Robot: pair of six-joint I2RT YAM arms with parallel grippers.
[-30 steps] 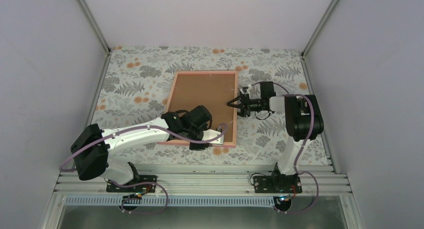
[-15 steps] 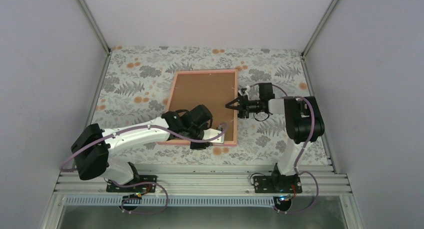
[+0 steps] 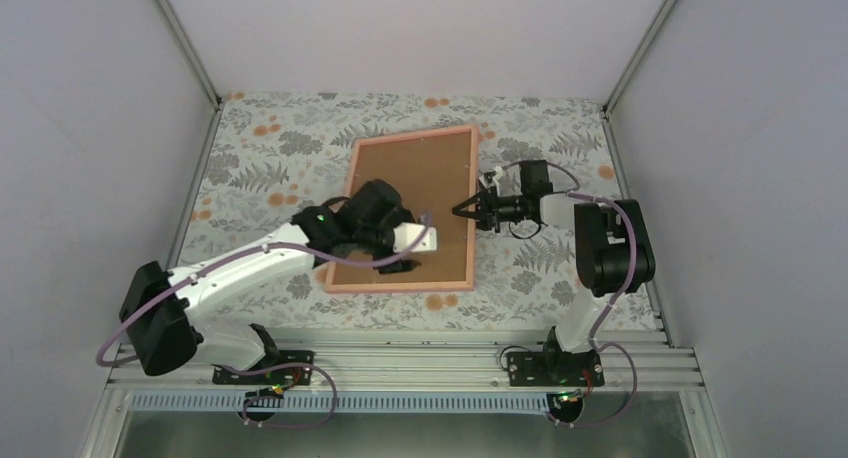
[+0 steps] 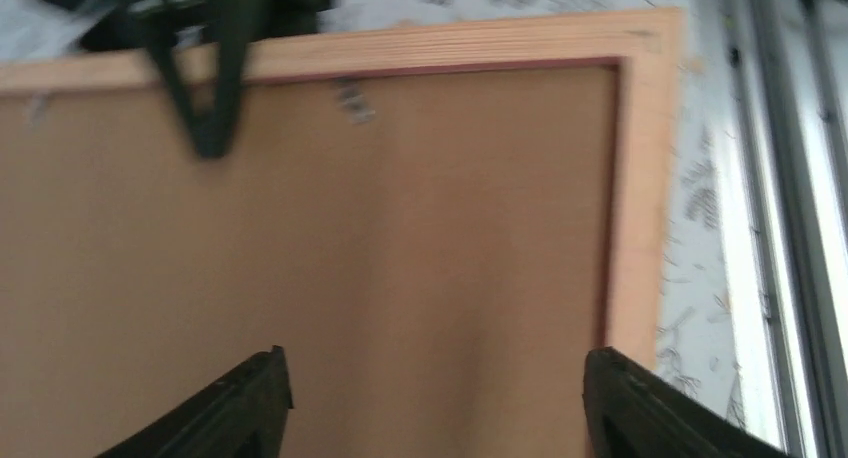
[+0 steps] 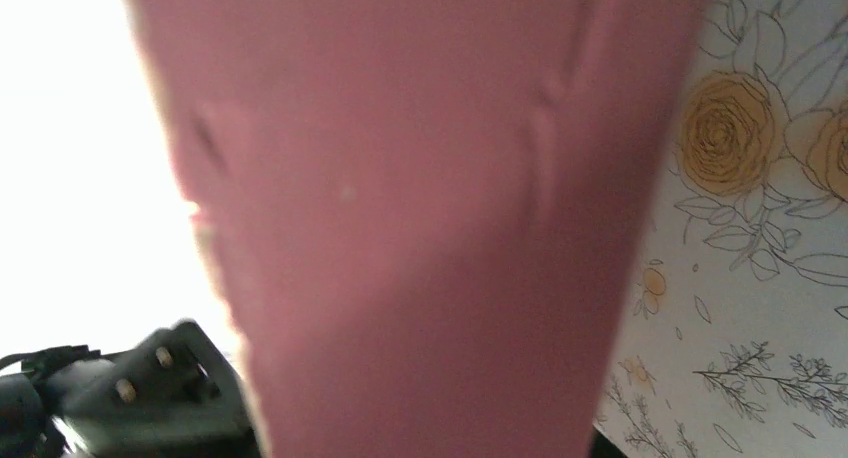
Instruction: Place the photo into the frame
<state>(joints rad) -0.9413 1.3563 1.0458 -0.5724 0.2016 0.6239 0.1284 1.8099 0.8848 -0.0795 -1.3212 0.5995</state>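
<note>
Pink frame (image 3: 410,137); brown board (image 3: 420,188); tablecloth (image 3: 270,148) grey leaf-print, orange-flowered.

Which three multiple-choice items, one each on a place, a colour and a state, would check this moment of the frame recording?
1. Where on the frame is the right gripper?
A. At its far left corner.
B. At its right edge.
C. At its near left corner.

2. What colour is the board showing inside the frame's rim?
A. White.
B. Blue.
C. Brown.

3. How does the left gripper stand?
A. Open above the board.
B. Shut on the frame's rim.
C. Shut, pressing down on the board.

Answers:
1 B: the top view shows its tips at that edge.
2 C: the top and left wrist views both show plain brown.
3 A: the left wrist view shows its fingers spread wide with nothing between them.
</note>
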